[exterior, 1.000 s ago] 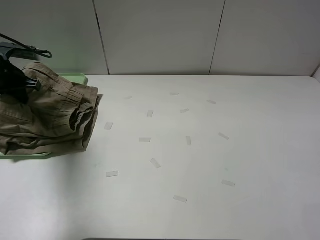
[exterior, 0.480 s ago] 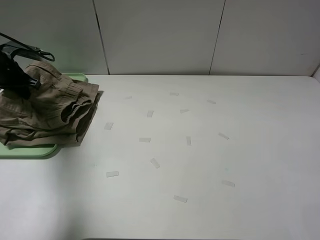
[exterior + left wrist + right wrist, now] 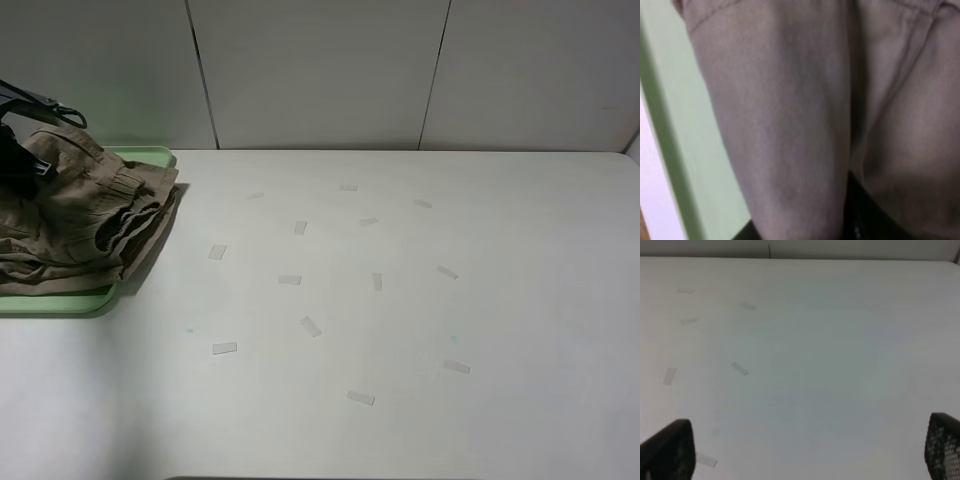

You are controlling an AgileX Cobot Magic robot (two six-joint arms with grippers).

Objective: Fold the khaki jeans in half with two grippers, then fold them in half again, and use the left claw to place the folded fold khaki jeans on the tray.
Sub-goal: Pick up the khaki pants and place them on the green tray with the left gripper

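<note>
Left gripper (image 3: 18, 160) half-hidden gripping khaki jeans (image 3: 85, 225), tray (image 3: 60, 300) mostly covered

The khaki jeans (image 3: 85, 225) were bundled at the far left of the table (image 3: 420, 330), lying on the tray (image 3: 60, 300), whose front rim was seen below the cloth and whose back corner was seen behind it. One side of the bundle was draped over the tray's right edge towards the table. The left claw (image 3: 20, 160) was placed at the upper left of the bundle, against the cloth. Scattered tape strips (image 3: 290, 280) were spread across the middle of the table, well apart from the tray. A panelled wall (image 3: 320, 70) was set behind the table. In the right wrist view, the right gripper (image 3: 805, 450) was hung over bare table, with tape strips beside it.
</note>
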